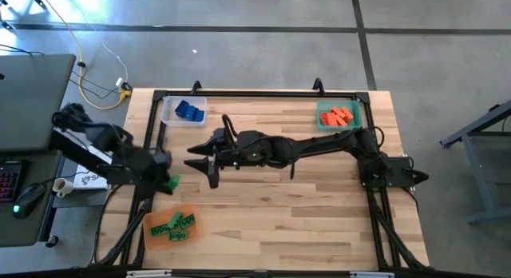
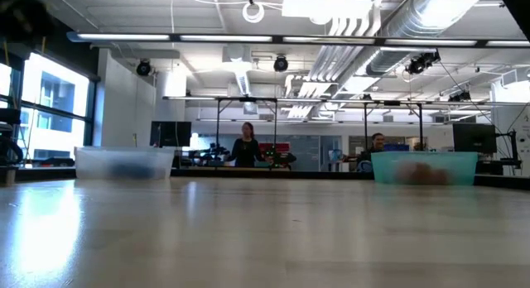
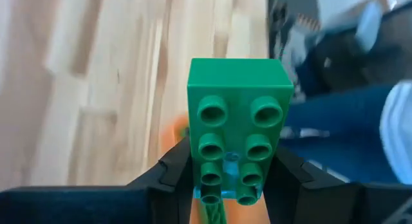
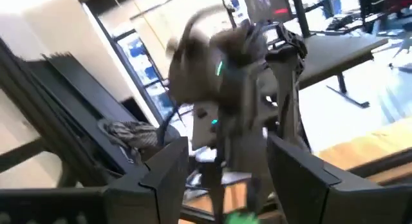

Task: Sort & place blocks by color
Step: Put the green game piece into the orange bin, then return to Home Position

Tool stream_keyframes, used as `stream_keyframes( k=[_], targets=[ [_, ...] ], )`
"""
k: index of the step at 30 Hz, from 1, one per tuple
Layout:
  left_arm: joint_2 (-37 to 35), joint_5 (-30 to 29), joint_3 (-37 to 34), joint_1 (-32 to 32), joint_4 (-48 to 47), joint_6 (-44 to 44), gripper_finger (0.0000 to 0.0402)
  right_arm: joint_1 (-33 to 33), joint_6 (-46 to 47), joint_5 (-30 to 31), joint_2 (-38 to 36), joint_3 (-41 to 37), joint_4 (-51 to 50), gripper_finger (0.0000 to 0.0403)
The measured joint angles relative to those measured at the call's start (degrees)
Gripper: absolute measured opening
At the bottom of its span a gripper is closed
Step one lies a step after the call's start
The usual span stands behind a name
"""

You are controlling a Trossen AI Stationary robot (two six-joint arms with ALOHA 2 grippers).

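Left hand [image 3: 226, 185] clenched on green block [image 3: 235, 130], at surface's left edge, above orange tray [image 1: 148, 227] of green blocks. Right hand [image 1: 201, 160] mid-surface, fingers parted, empty.

Glossy plastic green block [image 3: 237, 127]; pale wood table [image 1: 271, 222] — smooth, satin.

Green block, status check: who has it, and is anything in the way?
Left gripper shut on green block, at table's left edge. Right gripper open, empty, mid-table. Orange tray of greens just below; nothing between.
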Motion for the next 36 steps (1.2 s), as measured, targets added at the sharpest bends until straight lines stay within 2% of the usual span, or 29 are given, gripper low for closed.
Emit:
stream_keyframes(
  k=[8,13,18,26,33,36],
  targets=[
    [0.25,0.41,-11.44,-12.53,12.09,-9.10,0.0109,-0.80,-1.55,2.00,-3.42,0.06,-3.60,0.0197],
    [1.34,-0.55,-14.76,-17.30,14.19,-12.17,0.0109,-1.24,-2.01,3.66,-4.72,-0.11,-6.42,0.0197],
    [4.43,-0.49,-19.41,-21.86,22.45,-15.96,0.0111,-1.64,-2.00,3.71,-4.91,-0.02,-7.34,0.0197],
    [10.71,-0.71,-21.62,-23.89,26.20,-20.92,0.0151,-1.64,-1.98,3.87,-4.96,-0.02,-7.79,0.0197],
    [11.67,3.03,-21.62,-23.89,29.90,-23.66,0.0215,-1.64,-2.20,3.58,-7.59,-0.09,-12.27,0.0197],
    [11.59,3.02,-21.62,-23.84,33.04,-21.14,0.0233,-1.58,-3.94,3.50,-10.45,-0.09,-16.10,0.0197]
  ],
)
